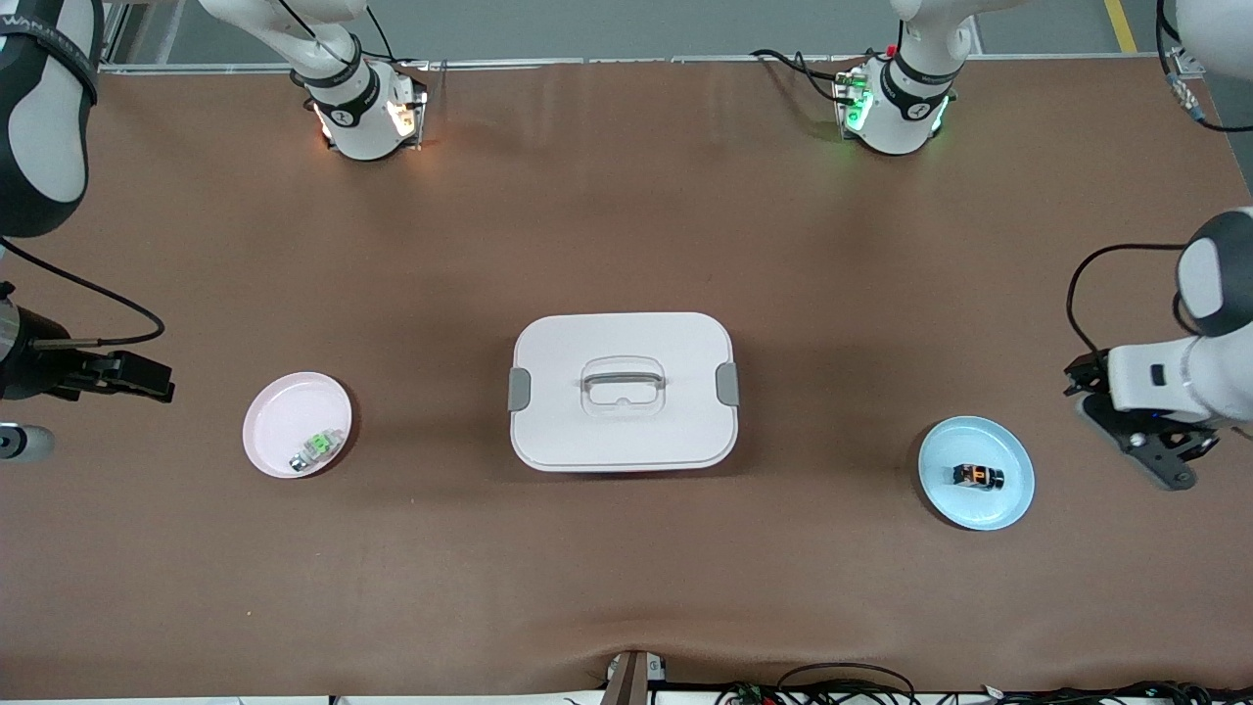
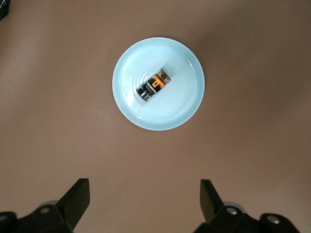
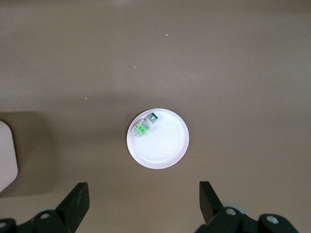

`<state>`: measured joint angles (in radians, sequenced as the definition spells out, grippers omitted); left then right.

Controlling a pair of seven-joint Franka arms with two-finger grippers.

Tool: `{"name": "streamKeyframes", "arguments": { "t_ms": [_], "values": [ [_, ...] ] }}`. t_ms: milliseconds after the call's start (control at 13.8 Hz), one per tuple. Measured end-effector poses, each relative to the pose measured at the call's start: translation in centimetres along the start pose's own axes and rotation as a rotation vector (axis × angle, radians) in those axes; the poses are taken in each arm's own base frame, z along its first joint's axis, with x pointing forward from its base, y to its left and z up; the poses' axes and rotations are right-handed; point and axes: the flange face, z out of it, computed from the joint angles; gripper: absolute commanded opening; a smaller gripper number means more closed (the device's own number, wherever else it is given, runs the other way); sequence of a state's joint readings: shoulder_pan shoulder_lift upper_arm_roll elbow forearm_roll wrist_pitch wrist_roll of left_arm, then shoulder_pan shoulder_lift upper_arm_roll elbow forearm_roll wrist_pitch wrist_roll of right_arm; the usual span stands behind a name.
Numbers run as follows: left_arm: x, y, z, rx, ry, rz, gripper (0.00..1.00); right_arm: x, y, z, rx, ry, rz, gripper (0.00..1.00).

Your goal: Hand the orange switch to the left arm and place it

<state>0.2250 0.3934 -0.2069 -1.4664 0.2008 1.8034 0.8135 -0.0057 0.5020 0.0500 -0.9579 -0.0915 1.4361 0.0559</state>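
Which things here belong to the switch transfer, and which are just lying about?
Job:
- orange switch on the blue plate
- box mid-table, to be avoided
- left gripper, open beside the blue plate
- right gripper, open near the pink plate

Lying about:
- green component on the pink plate

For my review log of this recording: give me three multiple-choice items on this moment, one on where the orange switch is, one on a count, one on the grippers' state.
1. The orange switch lies:
A. on the blue plate
B. on the box
C. on the bare table

2. How many round plates are on the table?
A. one
B. two
C. three

3. The left gripper and right gripper are:
A. both shut
B. both open, empty
C. one holding the switch

Answers: 1 A, the switch rests inside the blue plate. 2 B, the blue one and a pink plate. 3 B, each wrist view shows fingers spread with nothing between.
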Motion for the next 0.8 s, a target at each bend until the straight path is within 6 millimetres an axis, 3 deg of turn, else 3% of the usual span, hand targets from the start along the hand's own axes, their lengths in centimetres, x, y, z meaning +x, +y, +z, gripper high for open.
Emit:
{"name": "streamKeyframes", "arguments": {
  "t_ms": [290,435,580,798],
  "values": [
    [-4.8,0.5,-5.2,-0.003,0.037,-0.11,1.0,0.2,0.9,1.2,0.0,-0.018,0.012,1.0],
    [-5.9,1.5,-7.1,-0.027,0.046,-0.208,1.0,0.1,0.9,1.5,-0.001,-0.033,0.013,1.0],
    [-5.7,3.2,-8.7,-0.035,0.042,-0.323,1.0,-0.1,1.9,1.8,-0.001,-0.05,0.027,1.0],
    [-2.7,7.3,-10.7,-0.048,0.03,-0.497,1.0,-0.5,2.9,1.9,0.003,-0.062,0.04,1.0]
  ]
}}
